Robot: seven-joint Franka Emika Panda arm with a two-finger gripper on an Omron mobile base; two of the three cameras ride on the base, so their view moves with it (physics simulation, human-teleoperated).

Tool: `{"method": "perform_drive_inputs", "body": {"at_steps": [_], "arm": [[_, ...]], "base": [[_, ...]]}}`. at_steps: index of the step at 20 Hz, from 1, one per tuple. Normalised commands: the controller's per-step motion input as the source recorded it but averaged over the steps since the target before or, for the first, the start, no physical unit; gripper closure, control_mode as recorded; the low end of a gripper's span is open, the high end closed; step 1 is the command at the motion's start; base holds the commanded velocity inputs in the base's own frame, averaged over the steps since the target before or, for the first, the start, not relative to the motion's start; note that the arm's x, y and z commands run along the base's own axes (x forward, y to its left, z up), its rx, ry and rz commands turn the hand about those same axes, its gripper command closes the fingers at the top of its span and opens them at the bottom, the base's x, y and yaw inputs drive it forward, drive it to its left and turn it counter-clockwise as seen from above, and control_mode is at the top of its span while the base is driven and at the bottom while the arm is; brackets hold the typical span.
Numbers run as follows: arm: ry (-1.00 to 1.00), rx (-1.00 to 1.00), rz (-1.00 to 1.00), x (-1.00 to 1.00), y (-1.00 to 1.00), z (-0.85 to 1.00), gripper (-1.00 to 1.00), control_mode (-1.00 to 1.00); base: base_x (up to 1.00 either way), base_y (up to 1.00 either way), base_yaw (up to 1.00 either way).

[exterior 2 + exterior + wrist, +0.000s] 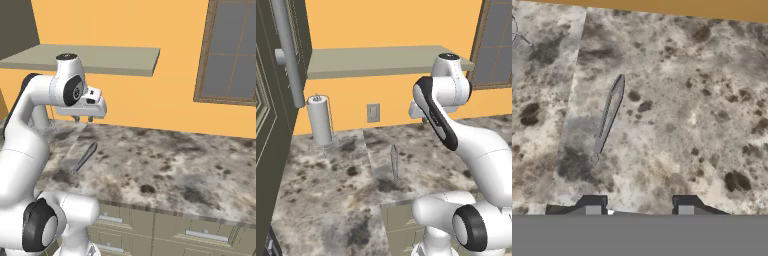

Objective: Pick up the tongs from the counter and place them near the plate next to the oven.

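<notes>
The gripper hangs above the counter with its jaws apart and nothing between them. The tongs lie flat below and off to one side, untouched. Descending from here risks missing them, or pinching only one slim arm so they slip or pivot.

The surface looks like polished stone, mottled grey and brown like marble, smooth with a dull sheen. The tongs lying on it are slim grey metal, matt rather than bright. The paper towel roll is soft white paper on a thin wire holder. The wall behind is flat, matt orange paint.
</notes>
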Motion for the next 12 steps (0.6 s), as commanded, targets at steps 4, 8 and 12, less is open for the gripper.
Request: {"method": "perform_drive_inputs", "body": {"at_steps": [4,8,12], "arm": [[-0.01,-0.01,-0.02,0.08,0.04,-0.18,-1.00,-1.00],[0.32,0.05,-0.14,0.44,0.20,-0.99,-1.00,-1.00],[0.29,0.19,-0.12,0.51,0.18,-0.98,-1.00,-1.00]], "base": [[0.00,0.00,0.00],[0.00,0.00,0.00],[0.00,0.00,0.00]]}}
